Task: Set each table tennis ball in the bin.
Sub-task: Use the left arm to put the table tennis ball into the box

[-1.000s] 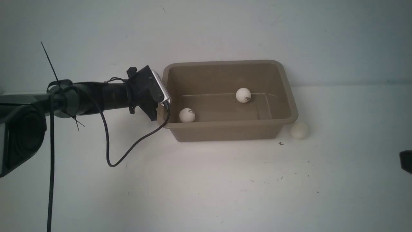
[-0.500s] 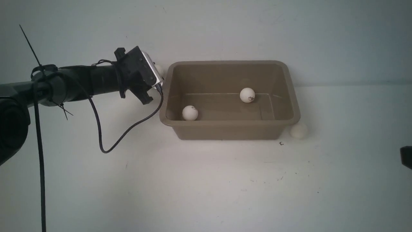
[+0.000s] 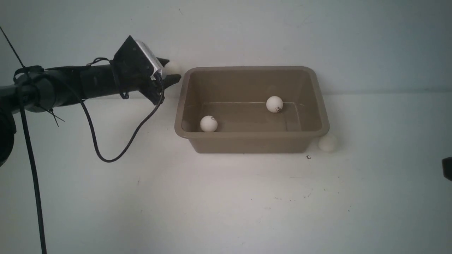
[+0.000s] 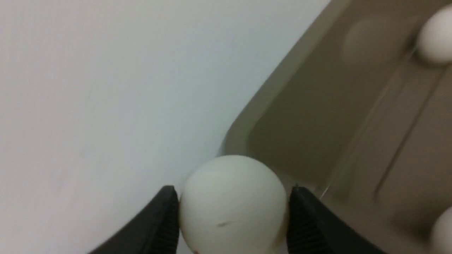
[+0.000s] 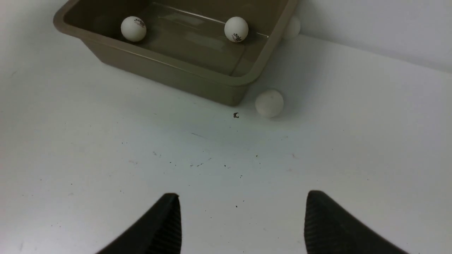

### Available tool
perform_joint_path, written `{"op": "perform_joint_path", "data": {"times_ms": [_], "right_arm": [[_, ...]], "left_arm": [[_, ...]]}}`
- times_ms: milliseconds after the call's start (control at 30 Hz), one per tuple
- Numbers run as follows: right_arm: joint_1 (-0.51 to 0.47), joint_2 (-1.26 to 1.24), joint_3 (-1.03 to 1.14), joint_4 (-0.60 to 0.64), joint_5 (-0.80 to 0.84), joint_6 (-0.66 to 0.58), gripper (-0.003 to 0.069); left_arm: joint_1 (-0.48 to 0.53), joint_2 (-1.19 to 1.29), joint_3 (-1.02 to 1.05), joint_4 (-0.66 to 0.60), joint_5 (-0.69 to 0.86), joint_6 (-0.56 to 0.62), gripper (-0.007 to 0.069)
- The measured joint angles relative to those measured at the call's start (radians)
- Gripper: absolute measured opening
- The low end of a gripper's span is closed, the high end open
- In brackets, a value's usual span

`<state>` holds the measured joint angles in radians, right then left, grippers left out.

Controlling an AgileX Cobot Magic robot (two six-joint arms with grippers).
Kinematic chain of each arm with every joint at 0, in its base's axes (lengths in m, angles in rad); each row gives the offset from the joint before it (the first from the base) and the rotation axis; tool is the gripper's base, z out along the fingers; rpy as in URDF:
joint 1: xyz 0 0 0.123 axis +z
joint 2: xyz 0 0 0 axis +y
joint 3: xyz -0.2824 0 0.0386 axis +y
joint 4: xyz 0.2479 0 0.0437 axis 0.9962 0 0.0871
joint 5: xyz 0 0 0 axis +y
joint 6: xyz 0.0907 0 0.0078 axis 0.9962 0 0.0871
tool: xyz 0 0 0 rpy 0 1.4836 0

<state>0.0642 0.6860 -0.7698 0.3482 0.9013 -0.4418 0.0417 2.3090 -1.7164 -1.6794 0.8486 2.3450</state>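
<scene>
Pinching one table tennis ball (image 4: 233, 208) with left gripper (image 3: 171, 70), closed partway onto it and pressing on two opposite sides with the black fingers (image 4: 159, 225). Holding it raised off the worktop (image 3: 226, 204), just left of the far left corner of the bin (image 3: 247, 144), against the pale wall (image 3: 268, 31); not yet reaching over the opening. Trailing a black cable (image 3: 106, 155) in a loop under the left arm (image 3: 70, 86), hanging left of the bin.

Seeing two more balls resting on the bin floor: one (image 3: 208, 124) tucked into the near left corner, close against the near wall; the other (image 3: 274, 104) sitting toward the far wall, right of centre, well apart from the first. Showing dark print on both.

Spotting another ball (image 3: 327, 143) out on the worktop, just beside the near right corner of the bin; touching or not, cannot tell. Catching one more ball (image 5: 291, 26) in the right wrist view only, peeking out behind the far right corner of the bin, partly hidden by the rim.

Holding right gripper (image 5: 243, 195) spread wide with nothing between its fingers, hovering over the worktop on the near side of the bin, well apart from every ball.
</scene>
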Motion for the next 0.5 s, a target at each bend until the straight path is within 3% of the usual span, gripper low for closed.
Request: {"op": "perform_joint_path", "data": {"times_ms": [167,333,400,500], "right_arm": [[0.0,0.0,0.0,0.0,0.0,0.0,0.0429],[0.0,0.0,0.0,-0.006,0.0,0.0,0.0429],[0.0,0.0,0.0,-0.015,-0.004,0.0,0.0429],[0.0,0.0,0.0,-0.022,-0.008,0.0,0.0429]], "left_arm": [[-0.03,-0.016,-0.001,0.057,0.143,-0.025,0.0352],[-0.061,-0.015,-0.001,0.177,0.118,-0.069,0.0352],[-0.089,-0.015,-0.001,0.284,0.089,-0.121,0.0352],[-0.104,-0.015,-0.001,0.317,0.089,-0.142,0.0352]]}}
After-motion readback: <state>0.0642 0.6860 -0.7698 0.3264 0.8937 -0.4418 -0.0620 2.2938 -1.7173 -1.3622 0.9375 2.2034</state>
